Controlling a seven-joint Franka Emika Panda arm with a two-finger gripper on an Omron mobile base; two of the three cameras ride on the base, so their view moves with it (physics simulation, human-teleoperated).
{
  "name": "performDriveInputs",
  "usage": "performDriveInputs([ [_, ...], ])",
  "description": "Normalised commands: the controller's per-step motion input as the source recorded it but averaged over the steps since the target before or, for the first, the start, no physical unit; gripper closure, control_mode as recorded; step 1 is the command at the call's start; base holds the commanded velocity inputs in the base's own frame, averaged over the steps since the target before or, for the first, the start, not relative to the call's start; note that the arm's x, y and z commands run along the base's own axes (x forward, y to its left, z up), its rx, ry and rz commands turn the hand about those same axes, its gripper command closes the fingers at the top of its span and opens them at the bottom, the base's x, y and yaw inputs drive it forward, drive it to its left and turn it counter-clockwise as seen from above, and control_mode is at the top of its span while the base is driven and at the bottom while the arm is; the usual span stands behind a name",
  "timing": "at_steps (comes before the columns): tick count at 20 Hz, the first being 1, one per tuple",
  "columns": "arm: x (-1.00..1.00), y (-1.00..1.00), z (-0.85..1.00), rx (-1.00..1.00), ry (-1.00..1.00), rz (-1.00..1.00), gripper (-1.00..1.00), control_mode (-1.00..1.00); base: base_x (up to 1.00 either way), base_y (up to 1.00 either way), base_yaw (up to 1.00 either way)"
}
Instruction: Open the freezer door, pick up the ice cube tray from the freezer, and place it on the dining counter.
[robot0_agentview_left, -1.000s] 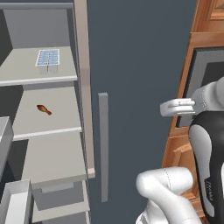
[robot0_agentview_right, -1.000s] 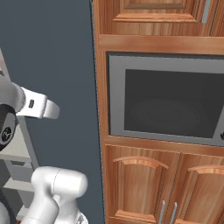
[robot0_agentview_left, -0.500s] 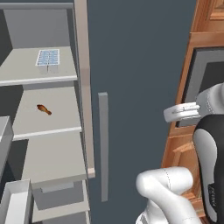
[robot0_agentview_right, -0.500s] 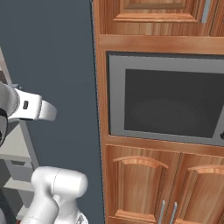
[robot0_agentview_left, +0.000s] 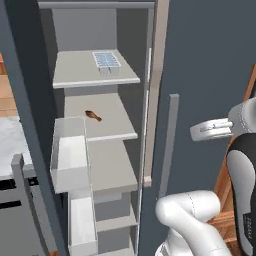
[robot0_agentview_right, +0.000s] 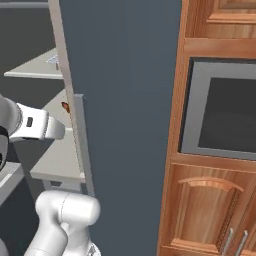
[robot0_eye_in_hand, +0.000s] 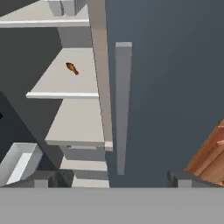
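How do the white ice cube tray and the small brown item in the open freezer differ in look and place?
The white rectangular ice cube tray with pale blue cells lies on a higher shelf; the small brown item lies on the next shelf below. The tray is larger, flat and boxy, while the brown item is tiny and irregular. The tray is pale; the item is dark orange-brown. Both rest on pale grey shelves in the open freezer.

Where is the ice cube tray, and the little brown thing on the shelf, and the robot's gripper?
ice cube tray (robot0_agentview_left: 106, 60): left base view, middle of its cells.
little brown thing (robot0_agentview_left: 93, 116): left base view, its middle.
gripper (robot0_eye_in_hand: 113, 178): hand view, between the open tips.
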Motion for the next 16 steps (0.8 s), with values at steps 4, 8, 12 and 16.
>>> performDriveInputs([
  [4,0.0,0.0,0.0,0.0,0.0,0.0,-1.0,1.0,0.08,0.53,0.12],
  [8,0.0,0.0,0.0,0.0,0.0,0.0,-1.0,1.0,0.39,0.0,0.21],
  [12,0.0,0.0,0.0,0.0,0.0,0.0,-1.0,1.0,0.51,-0.02,0.22],
  [16,0.0,0.0,0.0,0.0,0.0,0.0,-1.0,1.0,0.59,0.0,0.2],
])
